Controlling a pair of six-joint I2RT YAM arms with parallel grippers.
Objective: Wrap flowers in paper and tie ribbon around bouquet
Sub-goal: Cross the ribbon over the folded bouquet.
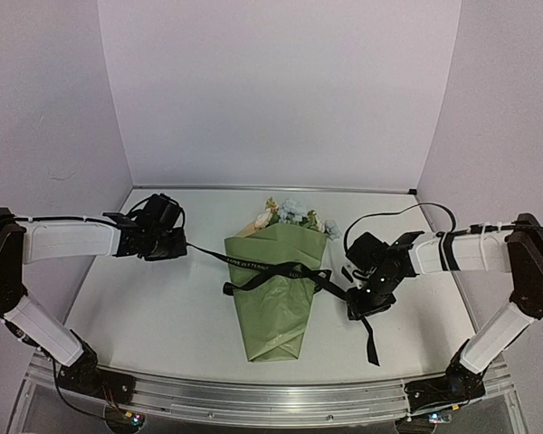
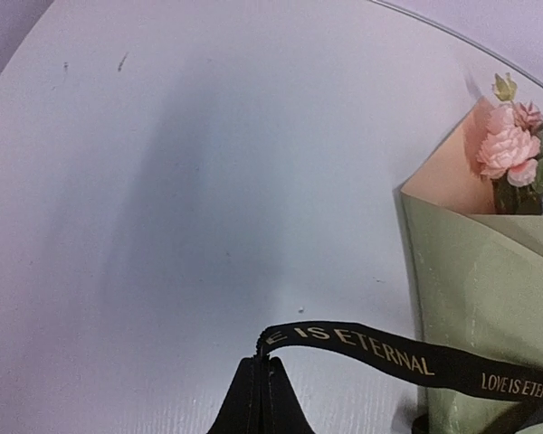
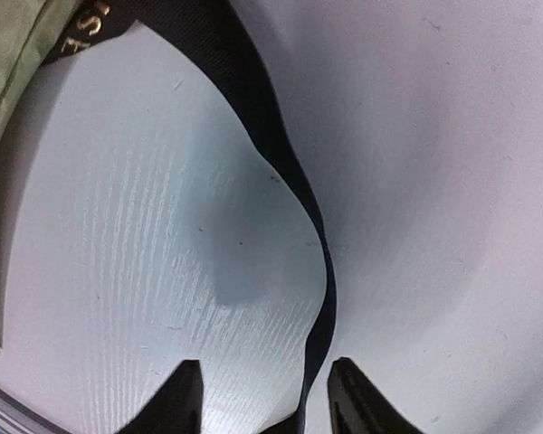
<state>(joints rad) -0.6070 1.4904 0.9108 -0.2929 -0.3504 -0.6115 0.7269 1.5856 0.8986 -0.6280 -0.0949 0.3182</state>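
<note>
The bouquet [image 1: 276, 298] lies on the tabletop [image 1: 154, 312], the black ribbon [image 1: 262, 268] across it. Left of it the left gripper [image 1: 176, 246] jaws pinch the ribbon end. Right of it the right gripper [image 1: 361, 307] jaws stand apart, the ribbon between them.

The stems of the flowers [image 1: 290, 213] are hidden inside the paper [image 1: 276, 307]. From above, the lettering on the ribbon [image 1: 253, 266] can be partly read. In the left wrist view the bouquet [image 2: 489, 307] is cut off at the right edge and the left gripper [image 2: 262, 363] at the bottom. In the right wrist view the ribbon is lost at the bottom edge between the fingers of the right gripper [image 3: 265, 372].
</note>
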